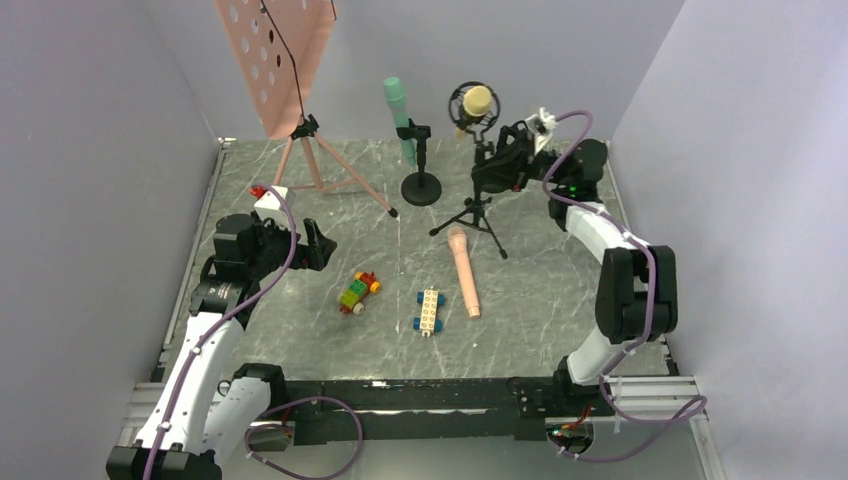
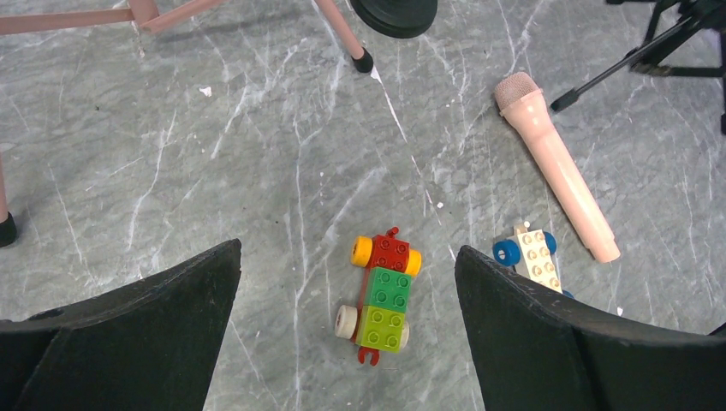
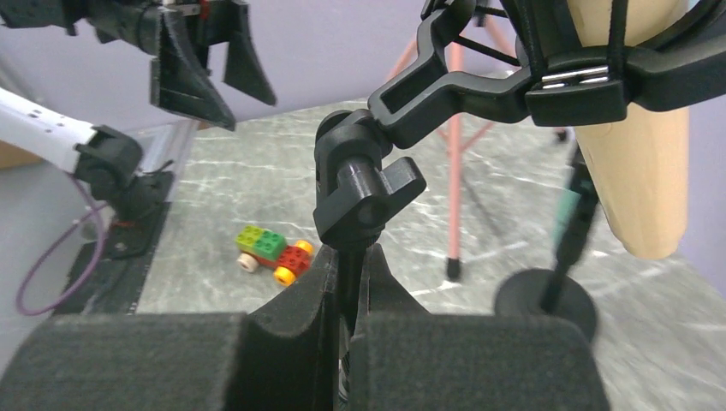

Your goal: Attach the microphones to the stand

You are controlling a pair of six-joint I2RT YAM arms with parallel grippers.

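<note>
The salmon pink microphone [image 1: 463, 270] [image 2: 556, 167] lies flat on the table, head toward the back. The mint green microphone [image 1: 398, 112] stands clipped in a round-base stand [image 1: 421, 188]. The tan-yellow microphone [image 1: 477, 103] [image 3: 638, 171] sits in the black shock mount [image 3: 548, 77] of a tripod stand [image 1: 480, 210]. My right gripper [image 1: 497, 160] [image 3: 349, 265] is shut on that stand's thin post just under the swivel joint. My left gripper [image 1: 318, 243] [image 2: 347, 248] hovers open and holds nothing, above the table left of the pink microphone.
A red, green and lime toy-brick car [image 1: 358, 292] [image 2: 383, 295] [image 3: 272, 251] lies under the left gripper. A white one with blue wheels [image 1: 429, 311] [image 2: 535, 257] lies beside the pink microphone. A pink music stand [image 1: 275, 60] on tripod legs stands at the back left. Walls enclose the table.
</note>
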